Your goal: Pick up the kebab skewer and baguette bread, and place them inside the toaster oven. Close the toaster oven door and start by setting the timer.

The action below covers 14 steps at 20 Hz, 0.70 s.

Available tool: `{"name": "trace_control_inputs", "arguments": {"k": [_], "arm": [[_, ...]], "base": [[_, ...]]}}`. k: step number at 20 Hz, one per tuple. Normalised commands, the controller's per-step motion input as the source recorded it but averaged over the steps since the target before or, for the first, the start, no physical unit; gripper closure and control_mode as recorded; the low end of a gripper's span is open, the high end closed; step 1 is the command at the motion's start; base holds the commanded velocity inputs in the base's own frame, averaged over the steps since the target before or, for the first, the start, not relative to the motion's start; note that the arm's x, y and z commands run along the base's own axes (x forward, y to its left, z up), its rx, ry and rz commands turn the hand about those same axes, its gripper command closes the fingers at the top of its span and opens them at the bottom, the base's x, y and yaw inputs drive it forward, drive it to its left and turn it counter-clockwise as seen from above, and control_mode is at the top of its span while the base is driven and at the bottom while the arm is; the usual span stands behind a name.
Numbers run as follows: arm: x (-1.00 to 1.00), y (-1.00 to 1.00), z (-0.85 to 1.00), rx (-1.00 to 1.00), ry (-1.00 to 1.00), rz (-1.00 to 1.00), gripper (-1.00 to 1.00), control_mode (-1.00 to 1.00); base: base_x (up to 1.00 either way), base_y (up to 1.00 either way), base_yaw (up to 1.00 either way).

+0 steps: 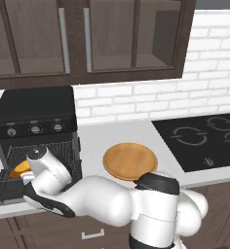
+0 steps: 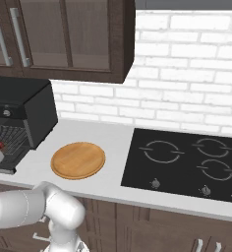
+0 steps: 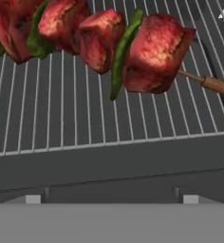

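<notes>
The toaster oven [image 1: 34, 114] is seen at about 9 o'clock in the left base view, its drop-down toaster oven door [image 1: 2, 192] lowered in front of it. The baguette bread [image 1: 19, 168] is lying inside on the wire rack [image 3: 85, 118], partly hidden by the white arm. In the hand view the kebab skewer [image 3: 99, 40] is stretched across the rack from 10 to 3 o'clock, red meat chunks alternating with green slices and its bare wooden end pointing toward 3 o'clock. The gripper [image 3: 109, 199] is spread fully wide, nothing caught between its fingertips [image 3: 32, 199]. A round wooden plate [image 1: 130, 160] rests on the counter [image 1: 117, 133], with the black cooktop [image 1: 204, 138] at 3 o'clock.
</notes>
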Motion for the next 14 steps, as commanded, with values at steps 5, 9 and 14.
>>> {"name": "trace_control_inputs", "arguments": {"k": [5,9,14], "arm": [[0.21,0.0,-0.11,0.0,-0.04,-0.04,-1.0,-1.0],[0.28,0.0,-0.07,0.0,-0.01,-0.01,-1.0,-1.0],[0.31,0.0,-0.03,0.0,0.0,0.0,-1.0,-1.0]], "base": [[0.0,0.0,0.0],[0.0,0.0,0.0],[0.0,0.0,0.0]]}}
